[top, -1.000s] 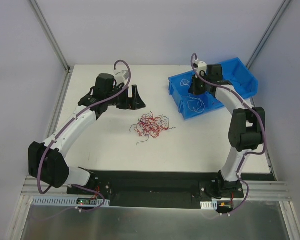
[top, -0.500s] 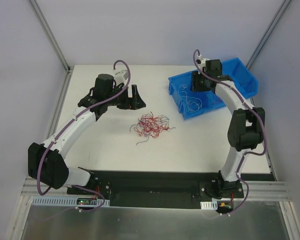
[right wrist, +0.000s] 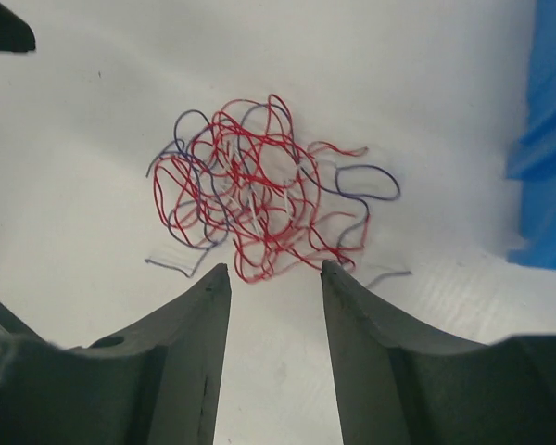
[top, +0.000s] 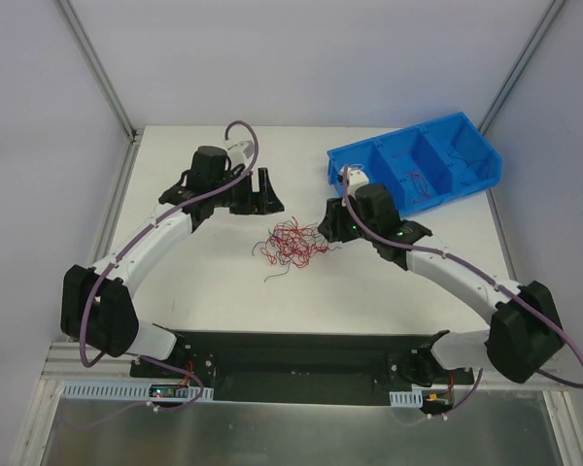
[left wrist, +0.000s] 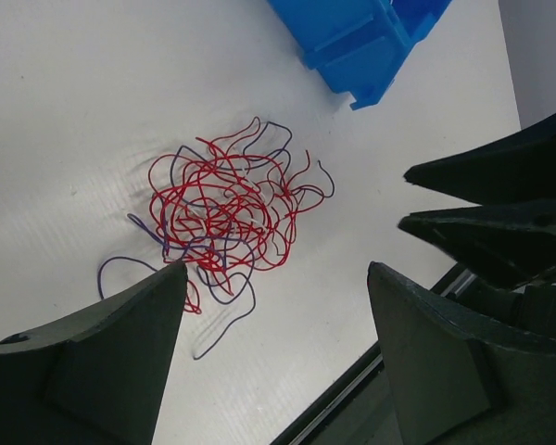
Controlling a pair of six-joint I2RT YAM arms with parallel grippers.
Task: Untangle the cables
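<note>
The cables (top: 291,243) lie as one loose tangle on the white table, mostly red with some dark and white strands. My left gripper (top: 269,192) hovers behind and left of the tangle, open wide and empty. In the left wrist view the cables (left wrist: 224,204) sit beyond the left gripper (left wrist: 276,271). My right gripper (top: 330,225) is at the tangle's right edge, open and holding nothing. In the right wrist view the right gripper (right wrist: 274,267) stops just short of the cables (right wrist: 250,185). Single dark strands trail out from the tangle's edges.
A blue compartment bin (top: 471,160) stands at the back right, with a few thin strands inside; it also shows as the blue bin (left wrist: 352,37) and blue bin (right wrist: 547,139) in the wrist views. The table's black front rail runs near the arm bases.
My right arm has swung from above the blue bin down and left to the tangle's right side, and its jaws now stand open. The left arm has hardly moved.
</note>
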